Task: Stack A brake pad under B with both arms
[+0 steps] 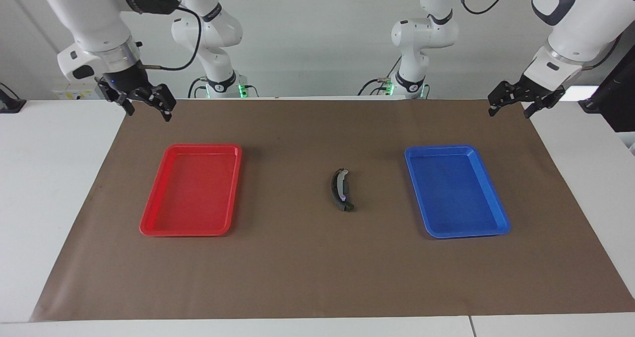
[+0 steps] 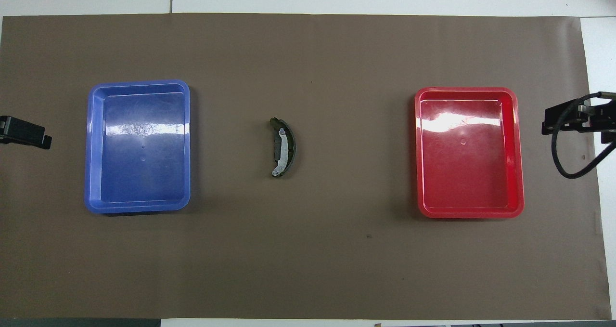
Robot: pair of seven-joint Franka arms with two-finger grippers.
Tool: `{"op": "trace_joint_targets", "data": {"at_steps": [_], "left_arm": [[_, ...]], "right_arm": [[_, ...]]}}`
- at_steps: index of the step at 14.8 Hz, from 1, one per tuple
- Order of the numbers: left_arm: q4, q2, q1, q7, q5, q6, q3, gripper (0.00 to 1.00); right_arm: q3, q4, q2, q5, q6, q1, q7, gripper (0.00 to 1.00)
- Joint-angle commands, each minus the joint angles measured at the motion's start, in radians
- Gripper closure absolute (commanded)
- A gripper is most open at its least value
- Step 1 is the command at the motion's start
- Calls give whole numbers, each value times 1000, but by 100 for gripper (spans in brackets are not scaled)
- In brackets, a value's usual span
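Observation:
The crescent-shaped black brake piece B [image 1: 340, 190] with its silver strip lies on the brown mat between the two trays, also seen from overhead [image 2: 284, 147]. A small flat dark-grey pad [image 2: 277, 147] shows at its inner curve, touching it and seemingly partly under it; I cannot make it out in the facing view. My right gripper [image 1: 149, 113] is open and empty, raised over the mat's side edge near the red tray [image 1: 191, 190]. My left gripper [image 1: 509, 113] is open and empty, raised over the mat's side edge near the blue tray [image 1: 455, 190].
The red tray [image 2: 469, 153] at the right arm's end and the blue tray [image 2: 138, 146] at the left arm's end hold nothing. The brown mat [image 1: 297, 267] covers most of the white table. Gripper tips show at the overhead view's side edges.

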Motion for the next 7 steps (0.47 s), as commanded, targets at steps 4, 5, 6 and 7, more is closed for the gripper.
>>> {"op": "trace_joint_targets", "data": {"at_steps": [4, 5, 6, 7], "left_arm": [[-8, -16, 9, 11, -2, -15, -7, 1], [-8, -16, 9, 9, -2, -15, -7, 1], [-8, -16, 9, 9, -2, -15, -7, 1], [-8, -16, 9, 11, -2, -15, -7, 1]], "right_arm": [[-10, 31, 11, 24, -67, -4, -30, 1], [-10, 25, 6, 24, -73, -4, -35, 1], [-8, 24, 6, 24, -69, -3, -33, 1], [-5, 24, 4, 22, -64, -1, -33, 1]]}}
